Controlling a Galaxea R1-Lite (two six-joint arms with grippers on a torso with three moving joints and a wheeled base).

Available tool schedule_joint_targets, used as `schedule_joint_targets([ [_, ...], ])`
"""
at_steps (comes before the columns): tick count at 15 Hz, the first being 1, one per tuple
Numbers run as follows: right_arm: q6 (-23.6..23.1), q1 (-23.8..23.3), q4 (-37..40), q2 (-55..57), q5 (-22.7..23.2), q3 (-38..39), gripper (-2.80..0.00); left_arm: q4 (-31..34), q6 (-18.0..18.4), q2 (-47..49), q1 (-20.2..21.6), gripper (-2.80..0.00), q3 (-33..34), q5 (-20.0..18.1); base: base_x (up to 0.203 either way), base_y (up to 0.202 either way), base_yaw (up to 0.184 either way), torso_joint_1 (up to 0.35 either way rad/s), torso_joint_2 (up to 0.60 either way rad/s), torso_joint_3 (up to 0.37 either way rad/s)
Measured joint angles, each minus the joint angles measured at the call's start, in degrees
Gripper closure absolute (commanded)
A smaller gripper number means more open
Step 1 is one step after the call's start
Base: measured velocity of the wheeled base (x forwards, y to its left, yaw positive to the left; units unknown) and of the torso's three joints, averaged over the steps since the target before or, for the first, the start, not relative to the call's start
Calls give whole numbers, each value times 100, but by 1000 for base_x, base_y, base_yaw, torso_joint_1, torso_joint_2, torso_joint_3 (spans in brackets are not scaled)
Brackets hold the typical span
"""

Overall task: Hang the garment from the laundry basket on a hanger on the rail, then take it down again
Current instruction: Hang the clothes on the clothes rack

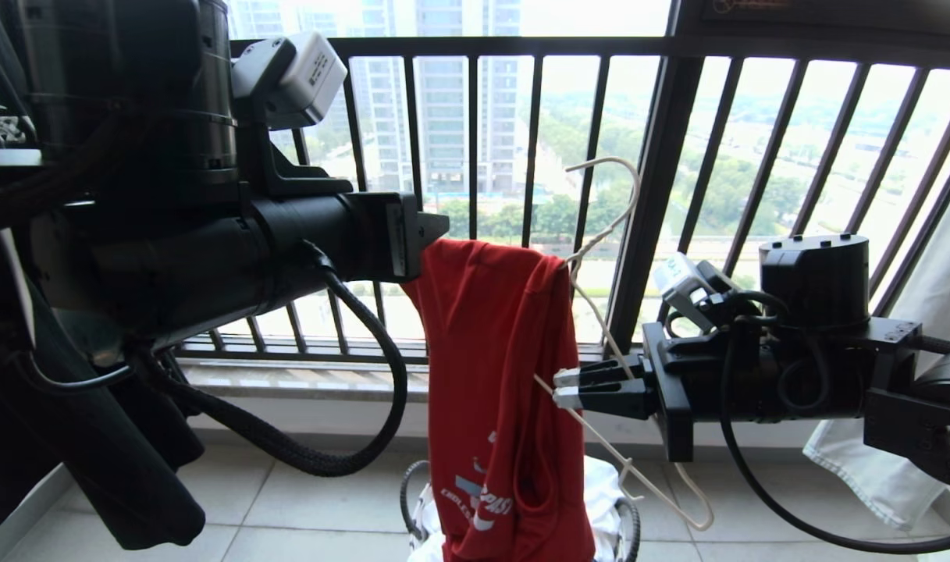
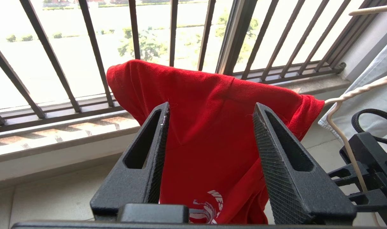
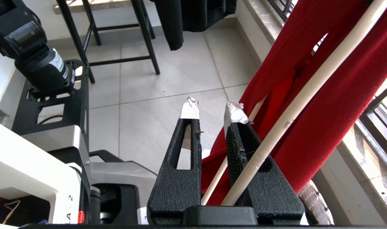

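Head view: right gripper (image 1: pixel 562 389), mid-frame, clamps hanger (image 1: pixel 599 234); garment (image 1: pixel 494 375) draped centre over it above laundry basket (image 1: pixel 629 523). Left gripper (image 2: pixel 209 133) open. Dressing step; next, seat the shoulder.

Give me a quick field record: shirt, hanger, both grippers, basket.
shirt: red T-shirt draped over the hanger's upper end, hanging down into the basket
hanger: pale wire hanger held tilted, hook up, off any rail
right gripper: shut on the hanger's wire
left gripper: open, fingers apart beside the shirt's top, not gripping it
basket: round laundry basket on the floor below, white cloth inside
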Motion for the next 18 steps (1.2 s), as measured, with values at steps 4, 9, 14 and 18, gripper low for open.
schedule_joint_targets([
  [4, 14, 0, 0, -9, 91, -7, 0, 221, -18, -34, 483, 0, -1, -845, 0, 0, 0, 0, 0, 0],
  [9, -15, 3, -2, -68, 98, -13, 0, 557, 704, 93, 1306, 0, -410, -2127, 0, 0, 0, 0, 0, 0],
  [14, -24, 17, 5, -105, 120, -20, 0, 2711, 1922, 483, 2007, 0, -2499, -3918, 0, 0, 0, 0, 0, 0],
  [18, -107, 65, 7, 12, 141, -348, 0, 5007, 3733, 1200, 2285, 0, -3921, -4227, 0, 0, 0, 0, 0, 0],
])
